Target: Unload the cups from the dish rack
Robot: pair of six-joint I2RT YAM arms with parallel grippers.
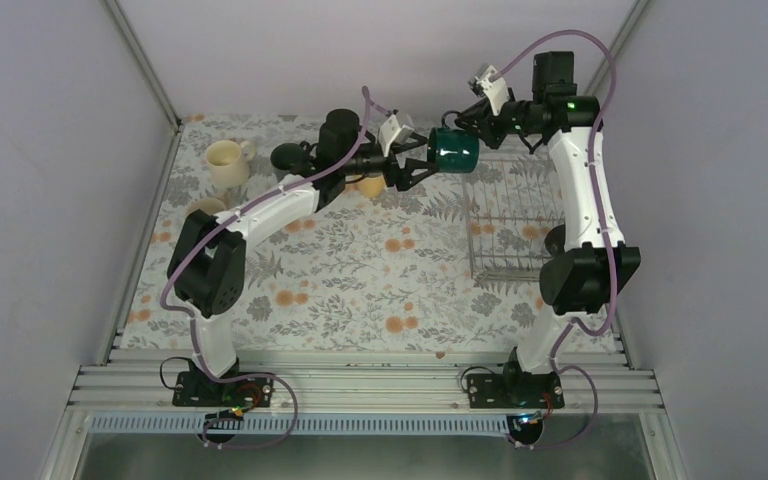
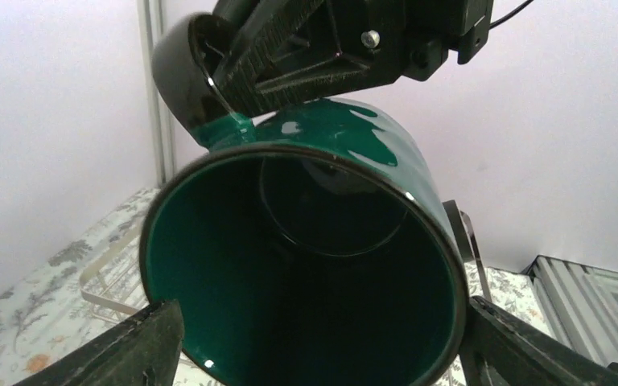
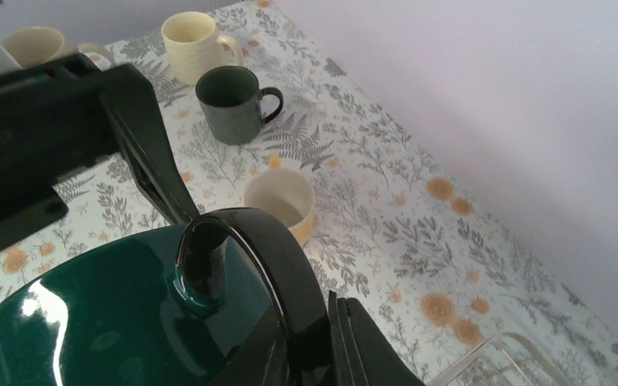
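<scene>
The green mug (image 1: 455, 150) hangs in the air on its side, above the far left corner of the rack (image 1: 510, 215). The right claw (image 3: 318, 322) is pressed together on its handle. The left claw (image 1: 425, 158) is spread wide, one finger on each side of the mug's body near the rim; we cannot tell whether its pads touch. We judge the risk lies in the handover. If the right claw lets go before the left bites firmly, the glossy mug may slip and drop onto the rack, the table (image 1: 360, 290), or the yellow mug (image 1: 368, 184) nearby on the left.
</scene>
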